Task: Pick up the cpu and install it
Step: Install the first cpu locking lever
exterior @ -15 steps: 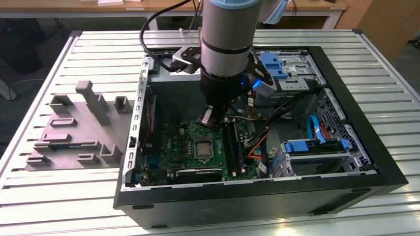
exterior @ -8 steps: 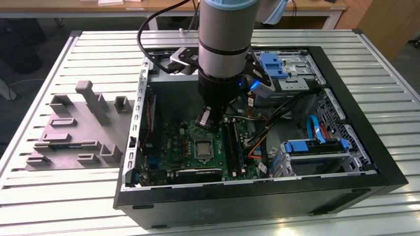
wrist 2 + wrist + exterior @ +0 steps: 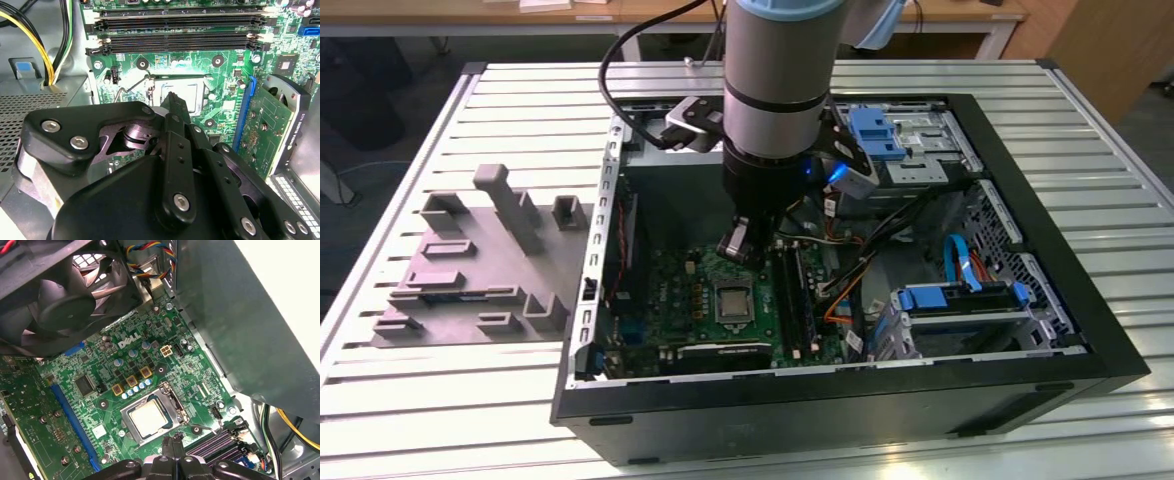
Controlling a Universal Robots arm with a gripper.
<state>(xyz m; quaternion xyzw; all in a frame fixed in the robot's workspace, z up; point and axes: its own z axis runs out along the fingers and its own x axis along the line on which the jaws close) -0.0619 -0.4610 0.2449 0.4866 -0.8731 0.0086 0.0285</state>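
The cpu (image 3: 148, 419) is a pale square chip lying flat inside the silver-framed socket (image 3: 173, 402) on the green motherboard (image 3: 95, 365). The socket's frame looks open around it. In the first wrist view my gripper (image 3: 171, 444) hovers just off the socket's edge nearest the memory slots, its two dark fingertips pressed together with nothing between them. In the second wrist view the gripper (image 3: 172, 98) points down over the socket (image 3: 195, 80) and hides part of the cpu (image 3: 192, 93). In the exterior view the arm reaches into the case, with the gripper (image 3: 735, 243) above the socket (image 3: 731, 300).
The open black computer case (image 3: 1014, 390) walls in the board. A black fan (image 3: 65, 295) and yellow cables (image 3: 42, 45) hang close to the socket, with memory slots (image 3: 175, 30) and a blue slot (image 3: 75, 420) beside it. A grey fixture block (image 3: 480, 260) sits on the slatted table at the exterior view's left.
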